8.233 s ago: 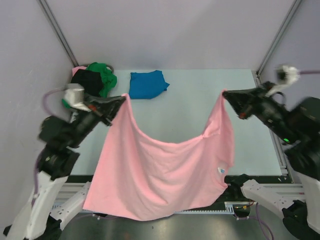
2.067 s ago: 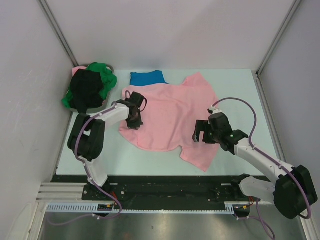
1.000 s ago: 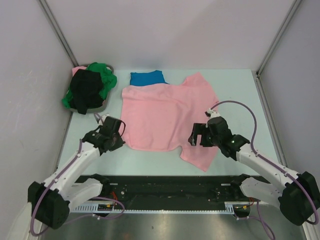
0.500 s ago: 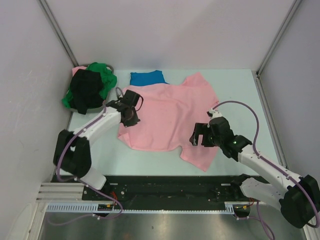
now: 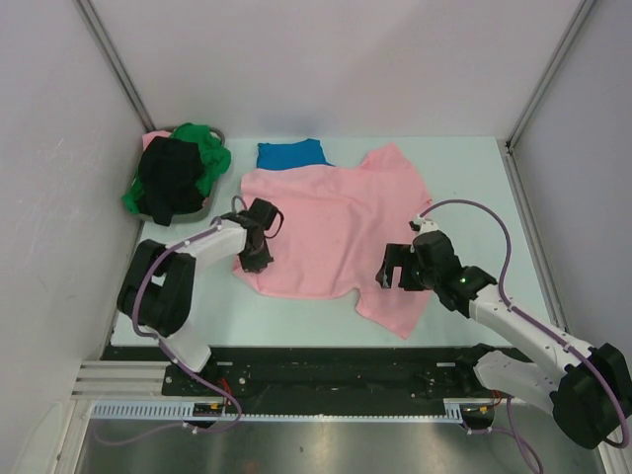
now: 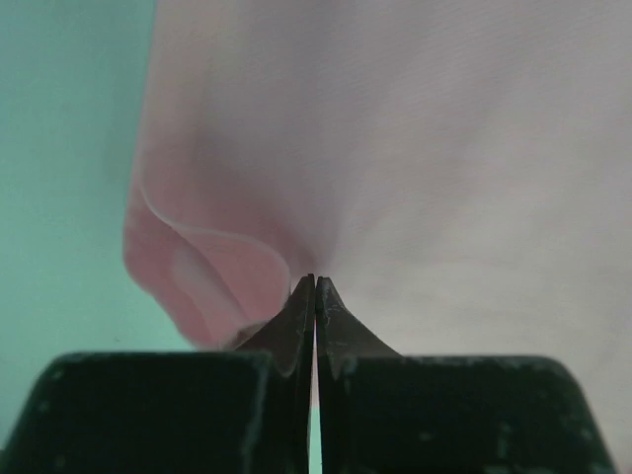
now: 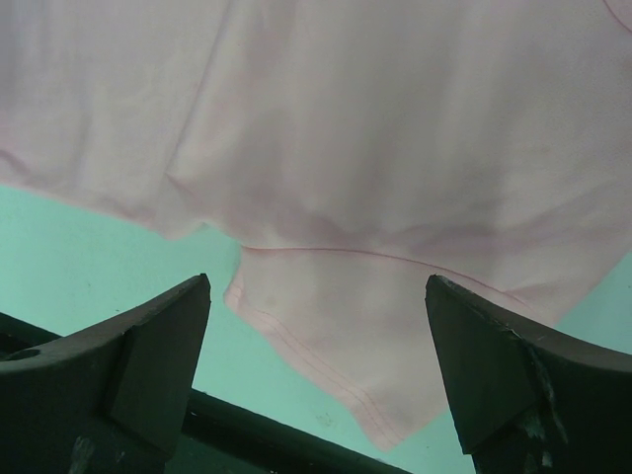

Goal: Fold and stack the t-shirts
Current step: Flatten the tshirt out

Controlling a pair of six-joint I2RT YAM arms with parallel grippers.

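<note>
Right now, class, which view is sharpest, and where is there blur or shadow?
Top external: sharp, evenly lit. Left wrist: pink shirt hazy, left fingers dark silhouettes. Right wrist: hem readable, right fingers blurred and shaded.

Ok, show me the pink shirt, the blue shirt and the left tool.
pink shirt [image 5: 326, 222], top view, middle of its body.
blue shirt [image 5: 289, 154], top view, the strip showing beyond the pink one.
left tool [image 6: 315, 288], left wrist view, the closed tips pinching pink cloth.
</note>
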